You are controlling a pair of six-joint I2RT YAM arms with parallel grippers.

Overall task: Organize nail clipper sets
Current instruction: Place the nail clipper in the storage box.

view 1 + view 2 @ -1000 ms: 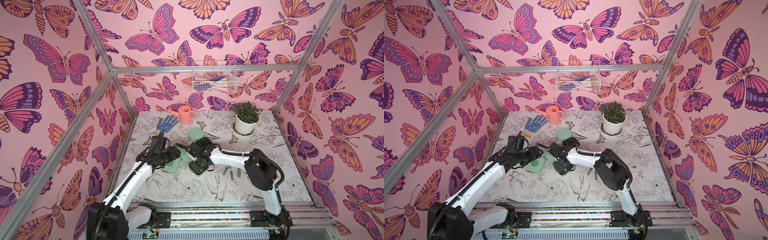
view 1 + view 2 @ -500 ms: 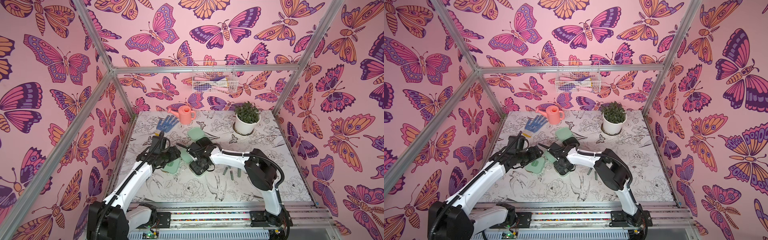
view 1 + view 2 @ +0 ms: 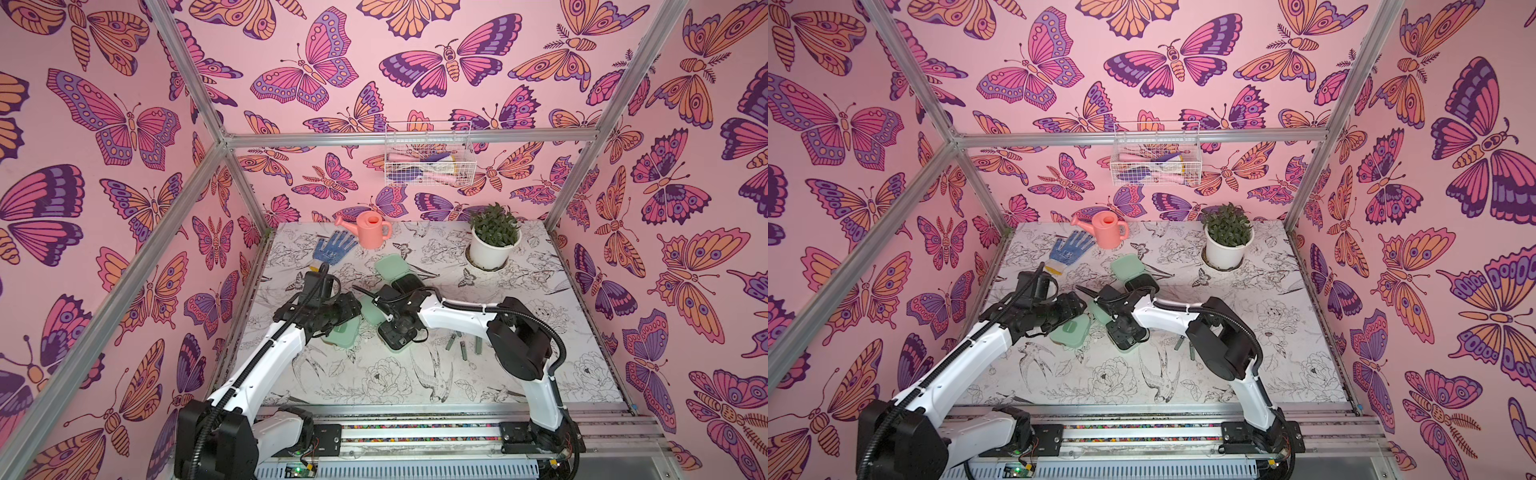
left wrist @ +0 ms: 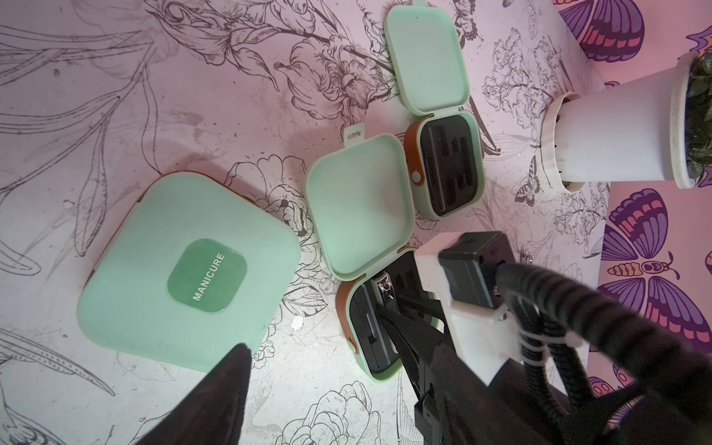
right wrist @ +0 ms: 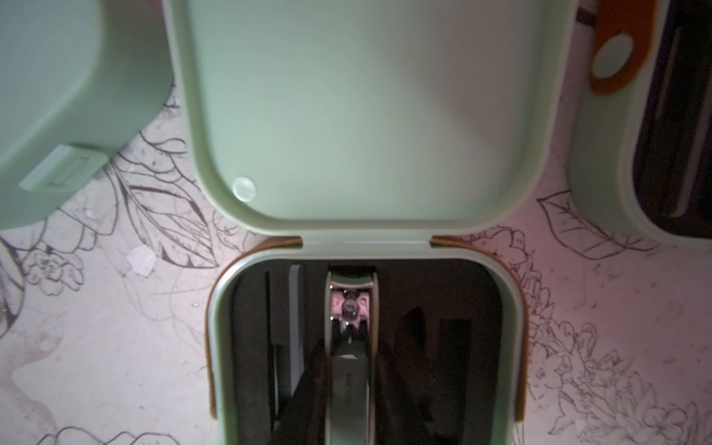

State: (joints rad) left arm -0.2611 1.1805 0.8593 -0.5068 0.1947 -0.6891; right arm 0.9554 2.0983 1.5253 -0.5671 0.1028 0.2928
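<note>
No shift: clipper [image 5: 350, 389] in right hand [image 5: 350, 358]

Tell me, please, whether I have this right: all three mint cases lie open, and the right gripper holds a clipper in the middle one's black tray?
Not quite: only two lie open; the case marked MANICURE is closed, as the left wrist view shows. The right gripper does hold a clipper in the middle case's black tray.

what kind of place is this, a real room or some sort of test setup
Most likely a staged robot test cell, not a lived-in room: an aluminium frame edges butterfly-print walls, two white robot arms are mounted on a rail, and a pink watering can and potted plant stand as props.
</note>
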